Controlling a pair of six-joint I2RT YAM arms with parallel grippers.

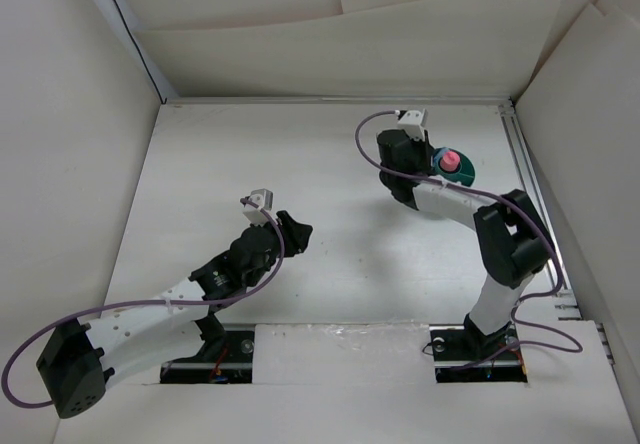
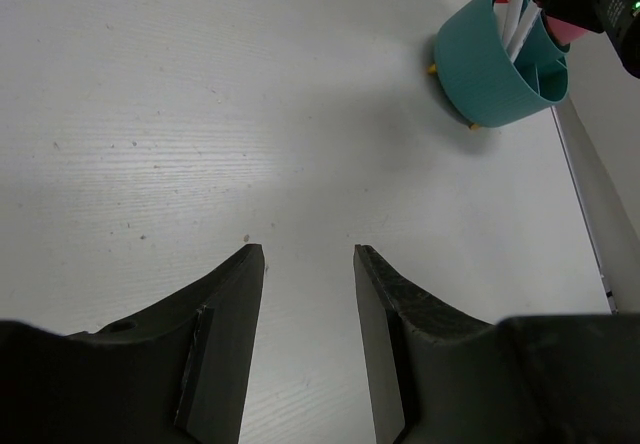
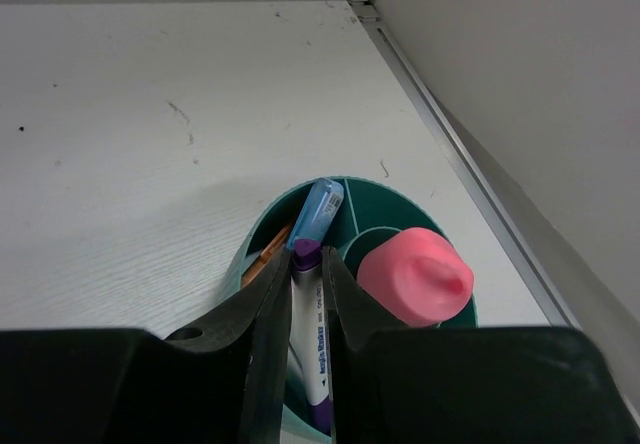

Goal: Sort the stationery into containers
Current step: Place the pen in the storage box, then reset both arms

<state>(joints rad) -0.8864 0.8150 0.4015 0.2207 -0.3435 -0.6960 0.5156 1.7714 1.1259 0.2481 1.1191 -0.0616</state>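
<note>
The teal-green cup [image 3: 400,200] stands near the table's right rail, also seen in the top view [image 1: 466,175] and in the left wrist view [image 2: 490,64]. Inside it are a light blue marker [image 3: 321,211], an orange marker [image 3: 266,255], a pink-topped marker [image 3: 415,276] and thin white pens [image 2: 514,11]. My right gripper [image 3: 306,255] hangs over the cup, shut on a white marker with purple ends [image 3: 313,336] whose tip points down into it. My left gripper [image 2: 308,254] is open and empty above bare table, well left of the cup [image 1: 297,232].
A metal rail [image 3: 470,179] runs along the table's right edge just beyond the cup. White walls [image 1: 60,144] close in the left, back and right sides.
</note>
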